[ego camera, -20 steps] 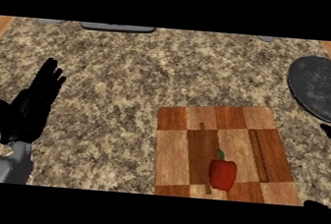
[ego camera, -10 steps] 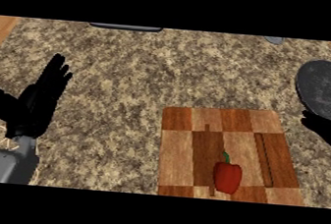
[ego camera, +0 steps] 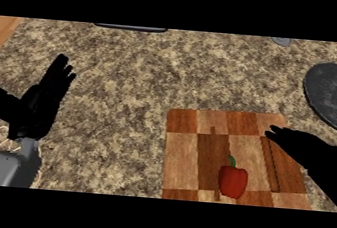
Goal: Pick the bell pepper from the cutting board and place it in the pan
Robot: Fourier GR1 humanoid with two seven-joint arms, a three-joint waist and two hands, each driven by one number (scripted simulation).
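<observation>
A red bell pepper [ego camera: 233, 181] with a green stem lies near the front edge of the checkered wooden cutting board [ego camera: 199, 138]. My right hand [ego camera: 312, 156] reaches in over the board's right side, fingers straight and open, its tips a little up and right of the pepper without touching it. The dark round pan [ego camera: 334, 96] sits at the right edge of the counter, beyond the board. At the far left my left hand [ego camera: 40, 103] rests open, fingers pointing up, holding nothing.
The speckled stone counter [ego camera: 145, 74] spreads between my hands. A dark object [ego camera: 131, 28] lies at its back edge and a small grey thing [ego camera: 282, 41] at the back right. Wooden trim shows at both upper corners.
My right hand has come in from the right edge and now lies over the board near the pepper. The view has shifted, so board and pan sit slightly lower and further right.
</observation>
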